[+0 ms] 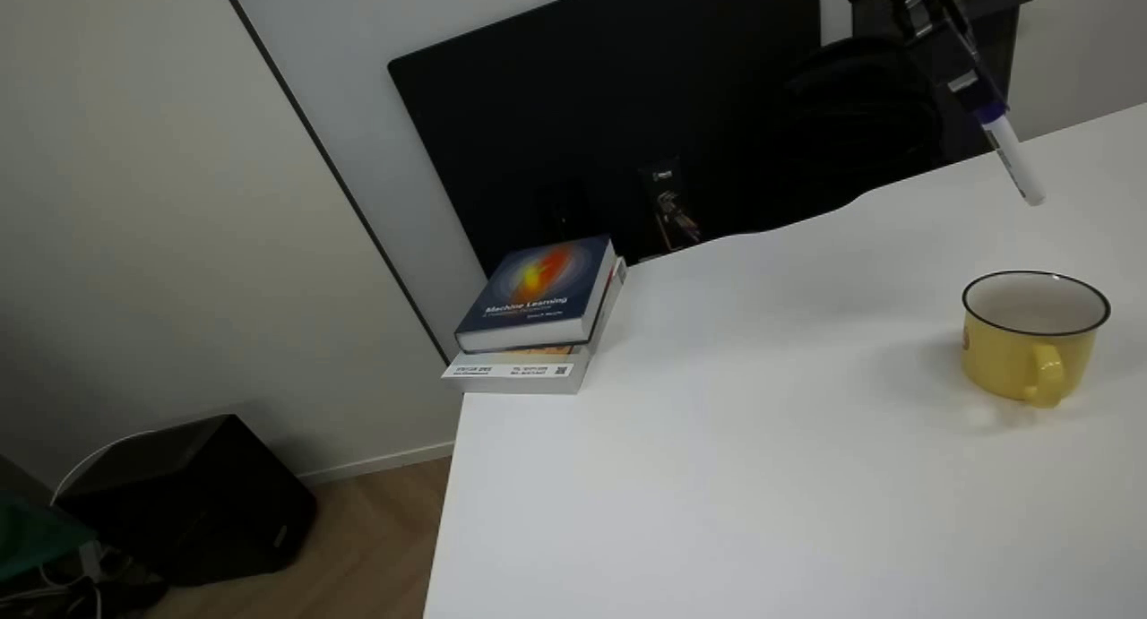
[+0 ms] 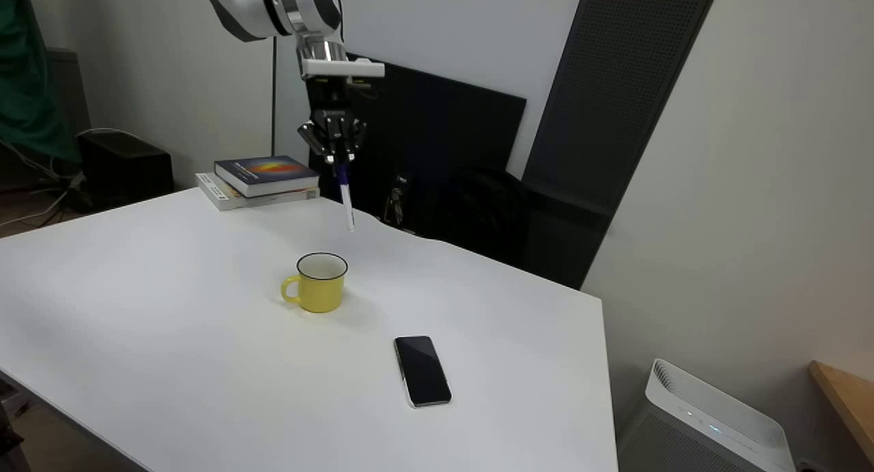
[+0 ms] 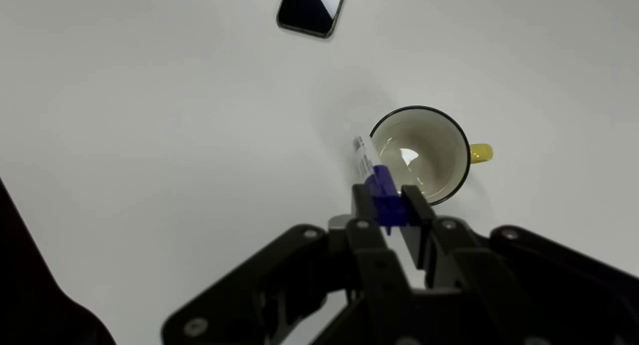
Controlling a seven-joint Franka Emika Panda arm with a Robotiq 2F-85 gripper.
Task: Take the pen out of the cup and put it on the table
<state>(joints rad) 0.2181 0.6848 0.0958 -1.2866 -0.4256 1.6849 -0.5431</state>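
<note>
My gripper (image 1: 984,95) is shut on the blue end of the pen (image 1: 1015,160), which also shows in an exterior view (image 2: 347,204). The pen's pale body points down, slightly tilted, and hangs in the air. The yellow cup (image 1: 1017,364) stands upright on the white table (image 1: 717,476), lower than the pen and apart from it. In the wrist view, the blue end of the pen sits between the fingertips (image 3: 387,205). The pale part overlaps the left rim of the cup (image 3: 439,145) in that view. The cup's inside shows nothing in it.
A black phone (image 2: 423,371) lies on the table, near the cup; its end shows in the wrist view (image 3: 309,10). Two stacked books (image 1: 538,288) lie at a table corner. A black panel (image 1: 609,108) stands behind the table's curved edge.
</note>
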